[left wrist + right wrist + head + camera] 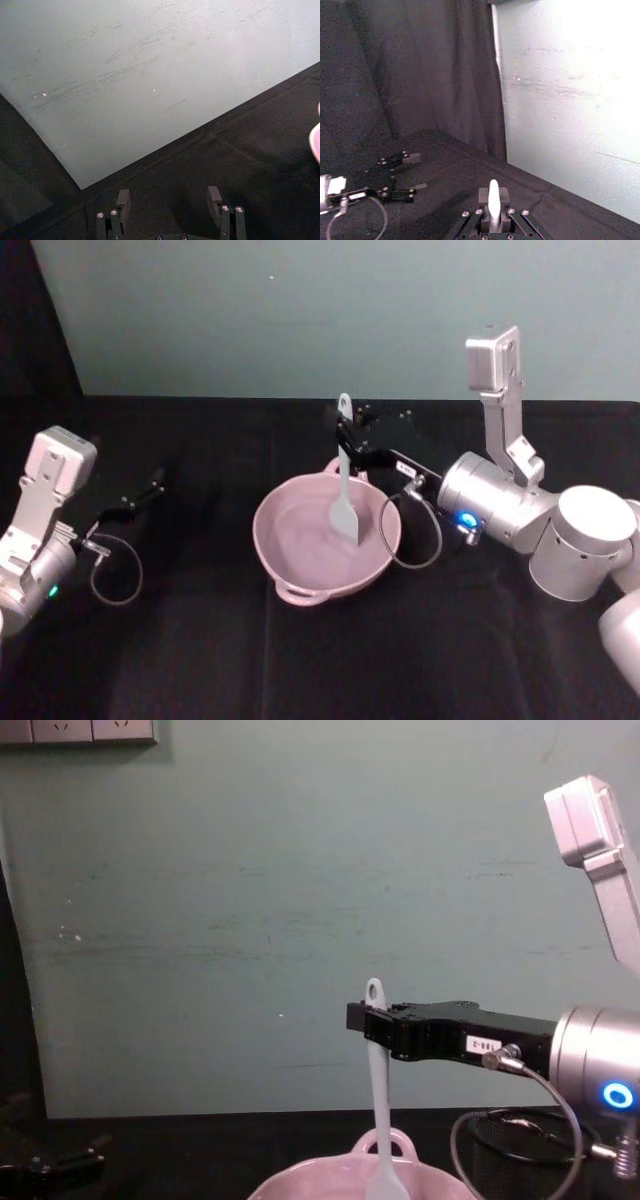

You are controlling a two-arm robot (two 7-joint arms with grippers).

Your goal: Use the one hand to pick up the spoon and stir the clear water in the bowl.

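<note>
Jaws on the right gripper (345, 447) are pinched tight on the spoon (346, 502), grabbing the slim handle a bit below the hole at its top end. In the right wrist view the white handle is sandwiched between the two black fingers (504, 196), nothing loose about it.

That spoon hangs pretty much upright, hole end up, flat blade down inside the bowl (268, 545), over in the robot's right half of it. From the chest view the handle drops straight down from the gripper into the bowl's mouth. Can't honestly tell if the blade is touching the water (312, 548). It's so clear against the pink that I can barely make it out.

The bowl sits around the middle of the black table (200, 665), with a loop handle (297, 592) on the near rim facing the robot. The right arm reaches in from the right side, gripper lying level above the bowl's far rim. A blue ring (468, 521) is lit on the silver wrist and a cable (425, 540) loops down next to the bowl.

Meanwhile the left gripper (145, 490) is parked way over on the left, low by the table and well apart from the bowl. Its jaws are spread with nothing between them, going by the left wrist view. Teal wall (250, 310) behind it all.
</note>
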